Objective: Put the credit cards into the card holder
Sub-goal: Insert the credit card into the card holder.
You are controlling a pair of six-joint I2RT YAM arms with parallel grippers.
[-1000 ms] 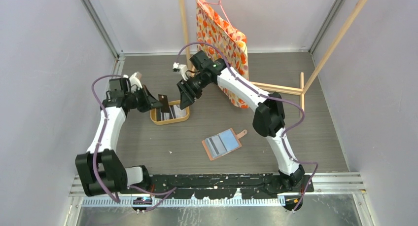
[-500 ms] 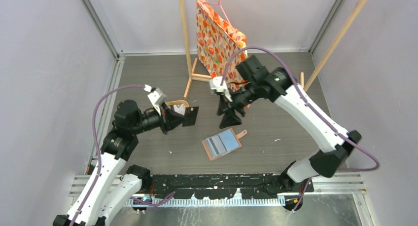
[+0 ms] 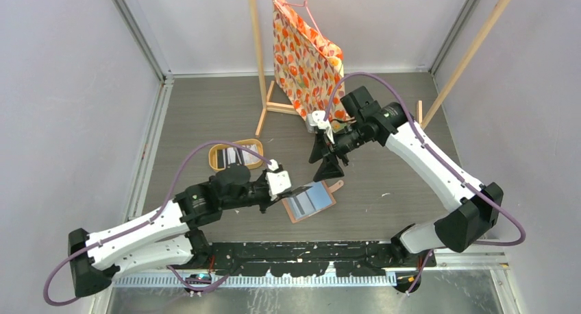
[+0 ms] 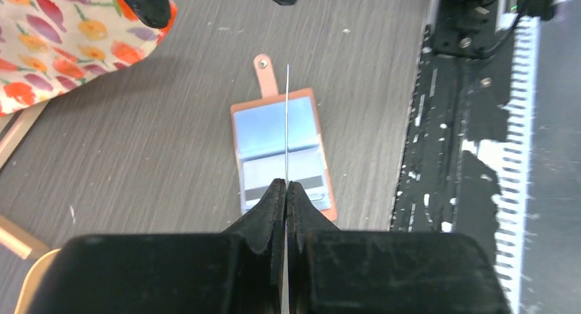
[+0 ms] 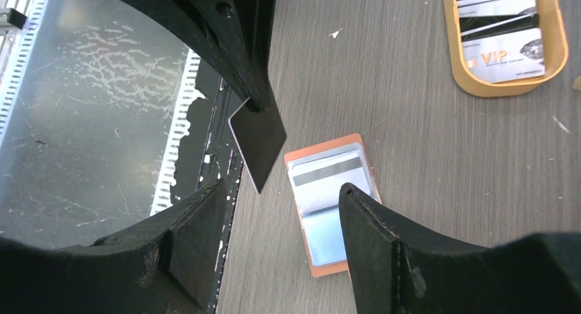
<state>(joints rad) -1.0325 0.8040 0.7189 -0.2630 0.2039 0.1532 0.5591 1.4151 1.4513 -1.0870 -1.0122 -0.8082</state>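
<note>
Above the middle of the grey bench [image 3: 205,115], the left tool [image 4: 285,185] is pinched tight on one thin black plastic credit card [image 5: 259,139]. It holds the card on its edge over the small salmon-brown leather card holder [image 3: 310,200], which lies open and flat with its grey-blue inside up. The step in hand seems to be passing the card to the right tool. One light card with a dark stripe [image 5: 327,173] sits in a slot.

Next, I judge, the right tool must close on the black card and the left one let go. The holder is loose and may slip. The right tool [image 3: 329,168] hangs wide apart and empty near the snap tab [image 4: 262,63], to take the black card from the left one.

More cards [image 5: 503,50] wait in the oval yellow-rimmed wooden tray [image 3: 214,156], well apart. The orange flower-printed bag [image 3: 301,53] and the wooden stand [image 3: 255,46] are behind, not in the way.
</note>
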